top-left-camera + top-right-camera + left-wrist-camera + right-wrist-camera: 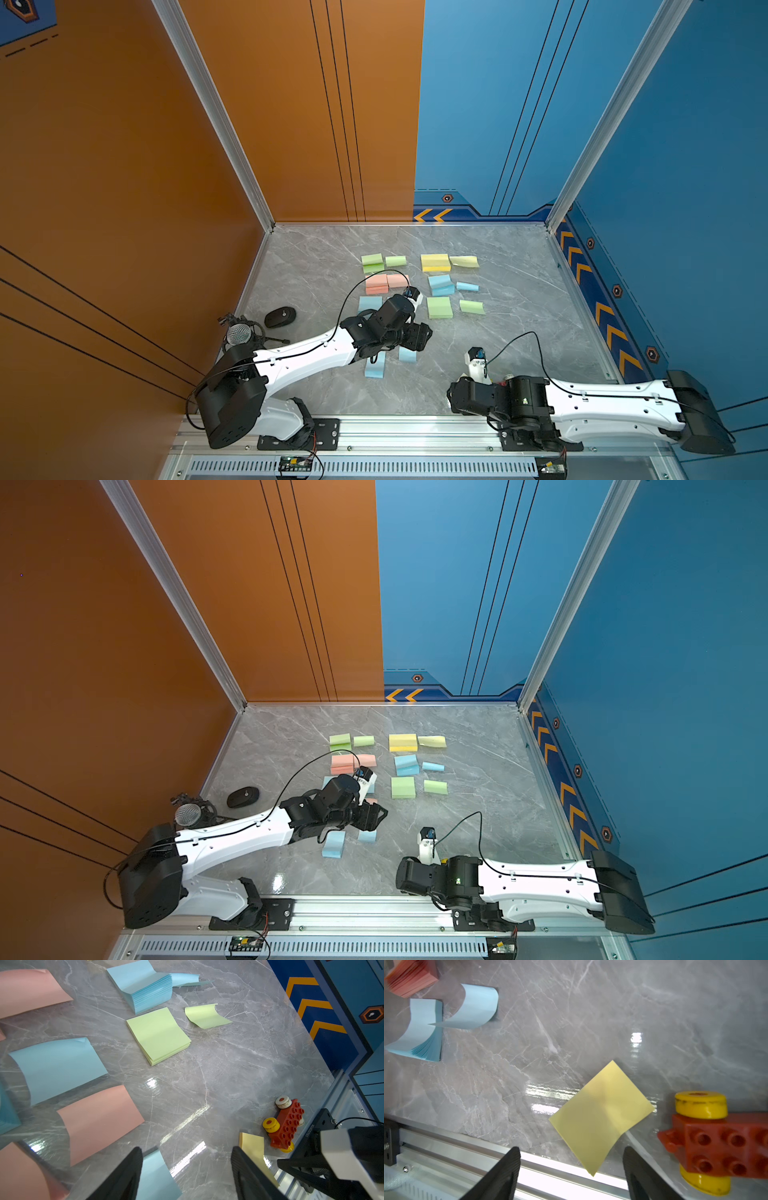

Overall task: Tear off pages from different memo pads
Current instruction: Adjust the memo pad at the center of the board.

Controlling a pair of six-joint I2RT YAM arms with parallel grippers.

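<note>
**Left tool** point(185, 1149): fingers spread, holding nothing, above a loose pink page point(99, 1122) and blue page point(58, 1068) lying left of centre on the grey marble worktop point(519, 332).

**Memo pads**, centre to far side: far green pad point(372, 263), pink pad point(376, 284), yellow pad point(435, 262), blue pad point(440, 284) and near green pad point(439, 307). A single curled green page point(471, 306) lay just right of the last.

**Right tool** point(571, 1149): at the near right edge, fingers spread, gripping nothing. A yellow page point(600, 1113) was just beside a red toy brick car point(720, 1142).
</note>
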